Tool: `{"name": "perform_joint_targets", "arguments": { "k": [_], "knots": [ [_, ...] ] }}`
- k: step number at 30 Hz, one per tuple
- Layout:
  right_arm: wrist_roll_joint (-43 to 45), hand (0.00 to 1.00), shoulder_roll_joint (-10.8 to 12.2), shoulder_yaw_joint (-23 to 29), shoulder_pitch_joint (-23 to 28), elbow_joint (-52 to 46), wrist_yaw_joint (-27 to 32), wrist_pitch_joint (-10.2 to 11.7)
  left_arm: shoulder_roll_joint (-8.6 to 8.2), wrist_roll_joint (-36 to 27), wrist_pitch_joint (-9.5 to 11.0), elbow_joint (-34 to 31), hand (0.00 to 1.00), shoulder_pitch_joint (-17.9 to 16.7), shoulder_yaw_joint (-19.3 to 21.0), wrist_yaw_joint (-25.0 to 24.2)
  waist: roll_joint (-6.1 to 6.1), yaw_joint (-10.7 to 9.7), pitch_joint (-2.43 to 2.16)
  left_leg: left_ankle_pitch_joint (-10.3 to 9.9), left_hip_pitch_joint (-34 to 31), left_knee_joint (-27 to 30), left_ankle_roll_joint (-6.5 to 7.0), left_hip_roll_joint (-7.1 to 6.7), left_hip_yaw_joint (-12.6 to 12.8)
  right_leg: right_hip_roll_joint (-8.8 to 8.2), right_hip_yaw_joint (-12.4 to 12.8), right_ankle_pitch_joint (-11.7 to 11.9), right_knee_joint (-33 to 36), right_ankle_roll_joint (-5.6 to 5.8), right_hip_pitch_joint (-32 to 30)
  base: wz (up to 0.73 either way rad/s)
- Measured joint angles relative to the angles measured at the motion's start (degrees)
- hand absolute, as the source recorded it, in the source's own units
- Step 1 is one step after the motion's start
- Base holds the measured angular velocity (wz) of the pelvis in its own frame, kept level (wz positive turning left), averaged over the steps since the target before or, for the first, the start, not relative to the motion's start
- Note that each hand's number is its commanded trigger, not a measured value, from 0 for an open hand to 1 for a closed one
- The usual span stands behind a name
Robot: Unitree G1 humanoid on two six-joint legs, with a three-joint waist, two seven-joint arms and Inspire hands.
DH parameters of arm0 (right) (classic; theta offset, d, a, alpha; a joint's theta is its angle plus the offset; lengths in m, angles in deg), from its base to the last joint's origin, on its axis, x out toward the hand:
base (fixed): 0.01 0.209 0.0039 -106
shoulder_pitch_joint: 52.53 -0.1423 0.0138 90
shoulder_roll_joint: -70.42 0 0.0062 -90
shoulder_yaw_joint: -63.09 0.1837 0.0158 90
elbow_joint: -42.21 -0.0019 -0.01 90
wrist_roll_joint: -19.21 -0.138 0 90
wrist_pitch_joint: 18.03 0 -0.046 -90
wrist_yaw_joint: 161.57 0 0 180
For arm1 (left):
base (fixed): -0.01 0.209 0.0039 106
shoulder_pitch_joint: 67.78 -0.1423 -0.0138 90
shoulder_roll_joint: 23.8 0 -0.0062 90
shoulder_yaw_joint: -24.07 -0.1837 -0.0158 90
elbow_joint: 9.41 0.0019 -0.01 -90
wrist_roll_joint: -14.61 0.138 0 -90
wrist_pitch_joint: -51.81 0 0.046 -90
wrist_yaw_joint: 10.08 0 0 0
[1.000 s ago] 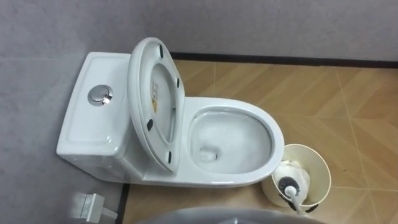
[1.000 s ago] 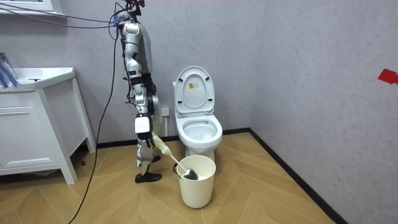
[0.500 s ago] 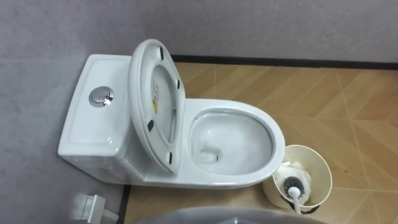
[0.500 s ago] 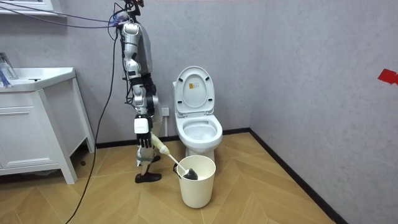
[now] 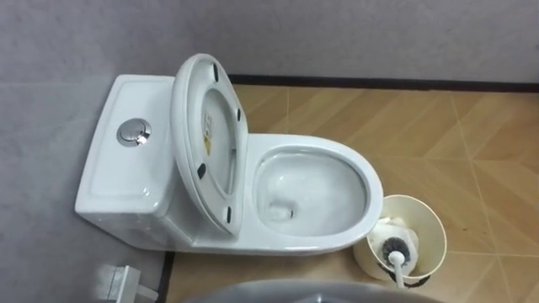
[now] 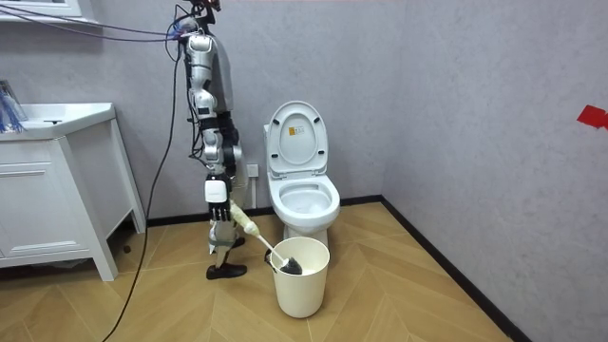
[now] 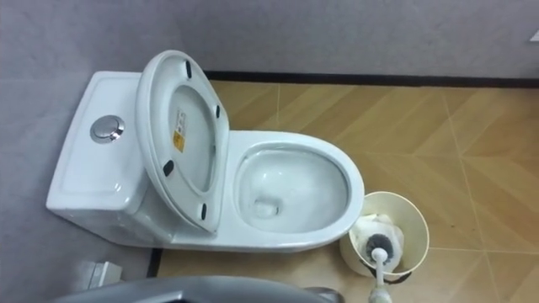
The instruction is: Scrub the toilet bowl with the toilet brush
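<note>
Wood floor [image 5: 472,143]: one toilet [image 5: 373,195], lid [image 5: 206,139] up; one bin [image 5: 439,232]; right robot hand [image 6: 219,216] grasping one brush [image 5: 393,250].

Slim silver-and-black frame, pale right hand [image 6: 219,211], dark trailing cable.

I see a white vanity cabinet [image 6: 47,199] at the room view's left, a red patch [image 6: 593,116] on the grey wall [image 6: 475,95], and herringbone wood flooring [image 6: 427,304].
</note>
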Motion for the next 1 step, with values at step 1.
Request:
{"name": "perform_joint_targets", "arguments": {
  "k": [1],
  "knots": [
    [-0.3, 0.00, 0.0, 0.0, -0.1, 0.3, -0.3, 0.0, -0.18, 0.0, 0.0, 0.0, 0.00, 0.0, -0.3, -0.1, -0.02, 0.1, 0.00, 0.0, -0.1, 0.2, 0.00, -0.04, -0.1, -0.05, 0.0, 0.0, 0.0, 0.01, 0.0, 0.00]
  ]
}}
